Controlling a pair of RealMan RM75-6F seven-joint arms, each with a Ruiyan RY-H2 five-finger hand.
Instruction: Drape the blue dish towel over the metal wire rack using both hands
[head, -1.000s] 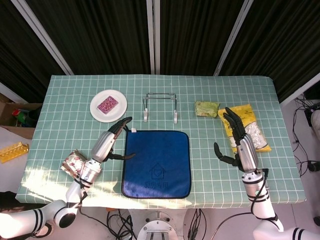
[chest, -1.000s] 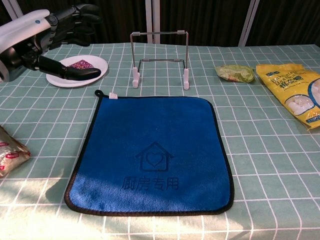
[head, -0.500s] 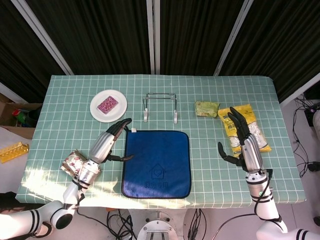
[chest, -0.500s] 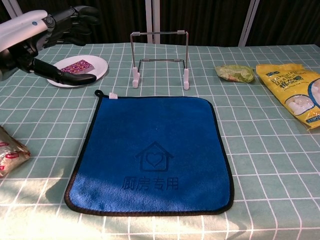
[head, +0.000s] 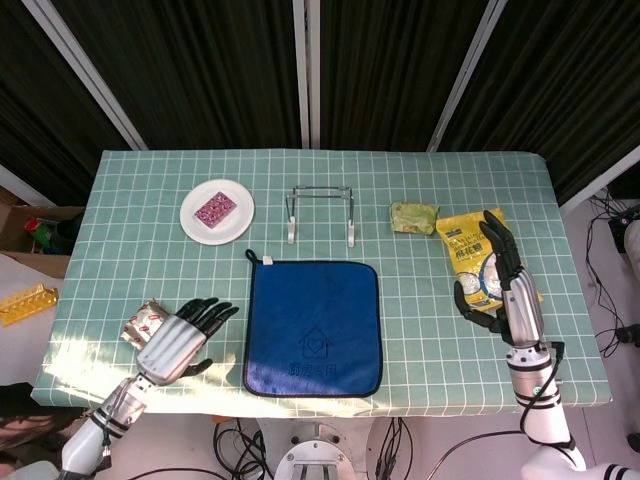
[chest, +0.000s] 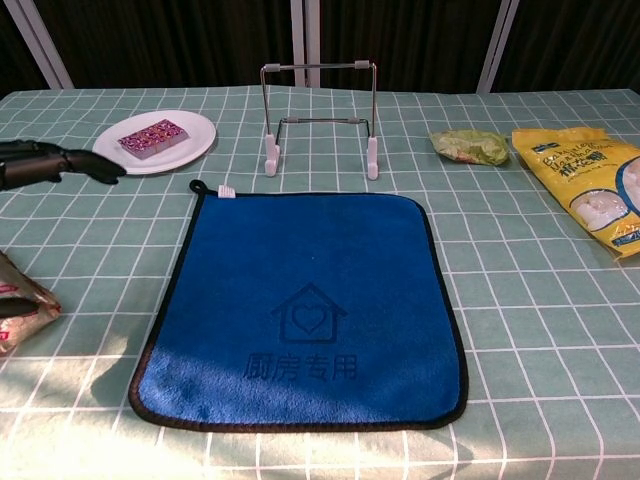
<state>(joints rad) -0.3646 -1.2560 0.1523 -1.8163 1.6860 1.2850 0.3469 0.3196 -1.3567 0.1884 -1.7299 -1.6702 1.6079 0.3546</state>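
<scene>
The blue square dish towel with dark piping is laid flat on the green checked tablecloth, untouched, with its hanging loop at the far left corner. Just beyond its far edge, at twelve o'clock, the metal wire rack on white feet is seen standing upright and bare, so draping is judged not yet begun. The left hand is held at about nine o'clock of the towel, near its edge, fingers spread and empty. The right hand is raised at three o'clock, well apart from the towel, fingers extended and holding nothing, over a yellow snack bag. A good grasp would likely be taken at the two far corners together, so the cloth is lifted evenly and lowered across the top bar without the light rack being tipped.
</scene>
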